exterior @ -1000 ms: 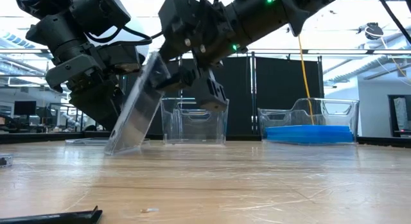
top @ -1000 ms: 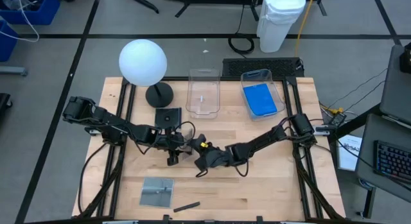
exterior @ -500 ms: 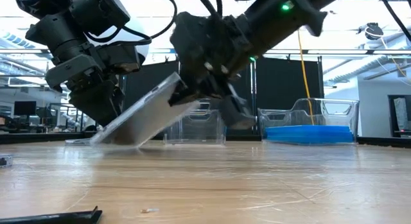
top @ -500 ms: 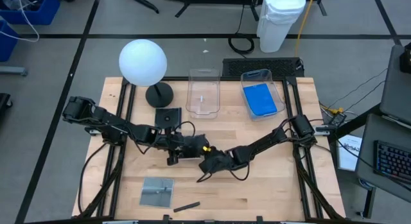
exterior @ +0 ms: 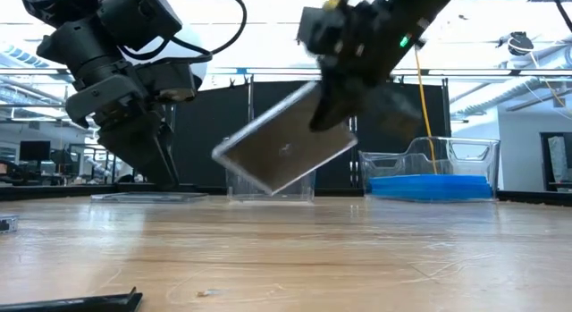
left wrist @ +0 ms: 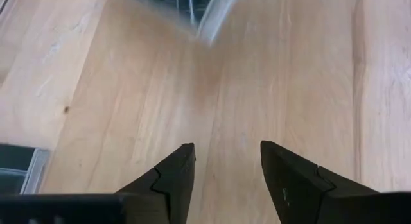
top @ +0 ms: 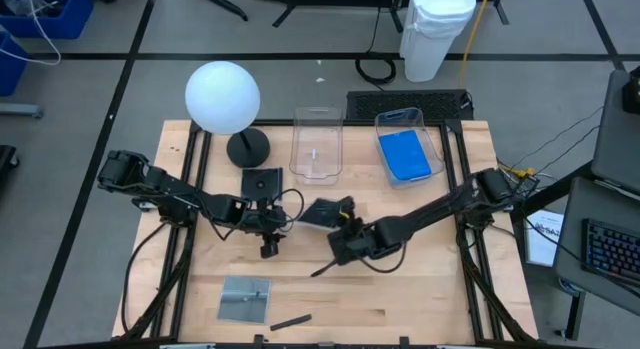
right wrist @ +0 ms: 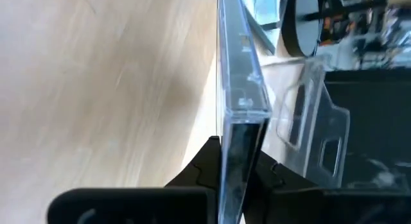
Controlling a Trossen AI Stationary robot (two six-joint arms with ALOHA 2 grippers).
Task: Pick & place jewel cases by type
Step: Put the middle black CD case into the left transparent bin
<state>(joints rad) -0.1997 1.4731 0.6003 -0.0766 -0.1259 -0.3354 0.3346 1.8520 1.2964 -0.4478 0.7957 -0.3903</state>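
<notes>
- Dark jewel case (exterior: pixel 284 153), low view: upper corner hidden behind the right gripper (exterior: pixel 344 102); motion-blurred.
- Same case, right wrist view: seen edge-on only, faces not readable; lower end lost between the dark fingers (right wrist: pixel 209 163).
- Blue cases (top: pixel 406 154) in the right tub (top: pixel 434 139): stacked, count cannot be told.
- Left wrist view: blurred clear-edged object (left wrist: pixel 209 15) cut by the frame edge, identity unclear.
- Small dark stick (exterior: pixel 67 302), low view: cut off by the frame edge.
</notes>
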